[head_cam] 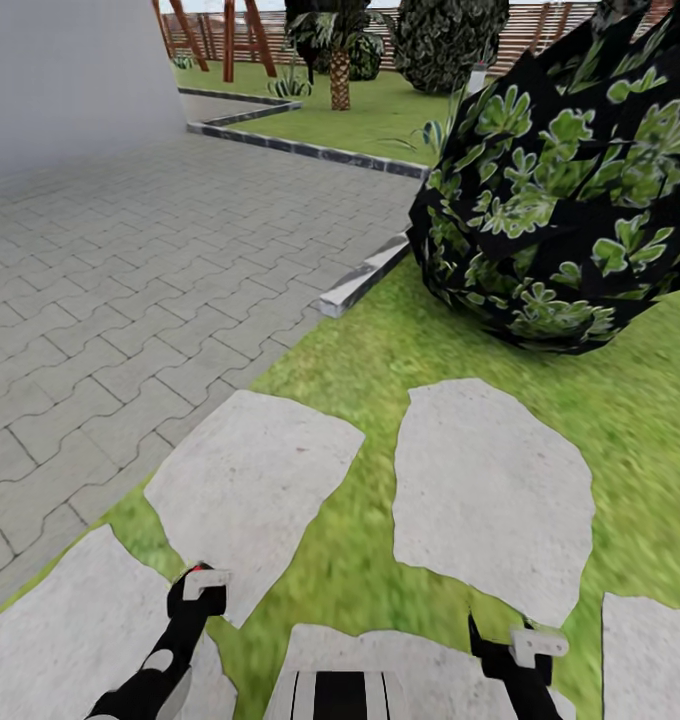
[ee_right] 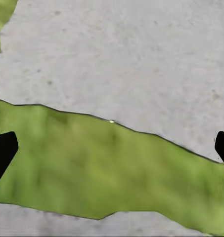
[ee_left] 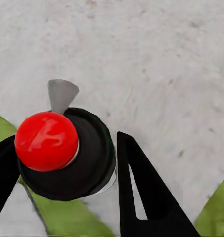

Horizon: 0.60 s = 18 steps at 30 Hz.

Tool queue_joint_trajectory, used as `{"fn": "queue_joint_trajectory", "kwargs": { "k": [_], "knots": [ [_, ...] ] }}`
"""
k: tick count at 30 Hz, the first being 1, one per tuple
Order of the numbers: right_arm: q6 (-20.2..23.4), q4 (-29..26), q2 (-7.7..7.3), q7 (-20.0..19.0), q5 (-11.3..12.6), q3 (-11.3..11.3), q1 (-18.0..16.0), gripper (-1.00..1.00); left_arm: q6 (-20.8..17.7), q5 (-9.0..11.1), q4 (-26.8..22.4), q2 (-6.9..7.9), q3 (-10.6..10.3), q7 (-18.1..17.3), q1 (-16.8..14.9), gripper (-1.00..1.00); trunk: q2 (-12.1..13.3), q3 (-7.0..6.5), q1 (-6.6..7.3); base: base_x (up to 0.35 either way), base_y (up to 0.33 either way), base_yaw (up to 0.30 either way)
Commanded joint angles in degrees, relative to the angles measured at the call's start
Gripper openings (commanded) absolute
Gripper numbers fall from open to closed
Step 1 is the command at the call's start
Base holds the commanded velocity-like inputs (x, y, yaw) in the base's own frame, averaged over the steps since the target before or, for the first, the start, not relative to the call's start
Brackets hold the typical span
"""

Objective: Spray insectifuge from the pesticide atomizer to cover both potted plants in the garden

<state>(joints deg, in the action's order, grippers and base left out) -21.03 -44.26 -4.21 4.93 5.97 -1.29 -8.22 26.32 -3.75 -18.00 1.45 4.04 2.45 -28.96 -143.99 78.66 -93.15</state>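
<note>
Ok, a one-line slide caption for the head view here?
Robot on pale stepping stones set in the lawn, both arms lowered, grey paving to its left and a dark leafy bush ahead on its right.

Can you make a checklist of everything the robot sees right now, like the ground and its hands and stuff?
Surface: pale stepping stones set in green grass, grey brick paving to the left.
Job's things: pesticide atomizer, black with a red knob, at the left gripper.
Clutter: nothing seen.
Grippers: left gripper hangs over a stone; fingers apart, the atomizer between them. Right gripper is open over grass, empty.
Cables: nothing seen.
Surroundings: big dark leafy bush, palm tree, wooden slat fence, grey wall.
</note>
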Motion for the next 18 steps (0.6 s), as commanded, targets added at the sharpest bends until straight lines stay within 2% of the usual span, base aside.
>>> {"fn": "queue_joint_trajectory", "kwargs": {
  "k": [1, 4, 6, 8, 13, 18],
  "knots": [
    [-0.3, 1.3, -0.06, 0.0, 0.6, -0.1, 0.0, 1.00, 0.2, -0.5, -0.2, 0.35, 0.2, 0.3, 1.5, -1.00, 0.0, -0.30, 0.04, 0.000, 0.000, 0.000],
    [-0.5, 5.4, -0.21, 0.0, 0.6, -0.1, 0.0, 1.00, 0.5, -0.4, -0.3, 1.07, 0.9, 0.7, 6.3, -1.00, 0.0, -1.23, 0.11, 0.000, 0.000, 0.000],
    [-1.3, 7.4, -0.58, 0.0, 0.6, -0.1, 0.0, 1.00, 1.1, -0.4, -0.3, 1.17, 1.5, 0.8, 8.1, -1.00, 0.1, -1.85, 0.16, 0.000, 0.000, 0.000],
    [-4.4, 11.9, -1.60, 0.1, 0.6, -0.1, 0.0, 1.00, 2.9, -0.4, -0.3, 1.30, 3.2, 0.9, 10.5, -1.00, 0.1, -2.47, 0.22, 0.000, 0.000, 0.000],
    [-13.3, 19.5, -1.80, -0.1, 0.6, -0.3, 0.0, 1.00, 4.1, -0.5, -0.3, 1.39, 7.0, 0.9, 13.6, -1.00, 0.2, -4.02, 0.34, 0.000, 0.000, 0.000],
    [-15.3, 21.8, -1.61, -0.2, 0.6, -0.5, 0.0, 1.00, 4.2, -0.6, 0.1, 1.39, 7.8, 0.9, 14.4, -1.00, 0.2, -5.58, 0.47, 0.000, 0.000, 0.000]
  ]
}}
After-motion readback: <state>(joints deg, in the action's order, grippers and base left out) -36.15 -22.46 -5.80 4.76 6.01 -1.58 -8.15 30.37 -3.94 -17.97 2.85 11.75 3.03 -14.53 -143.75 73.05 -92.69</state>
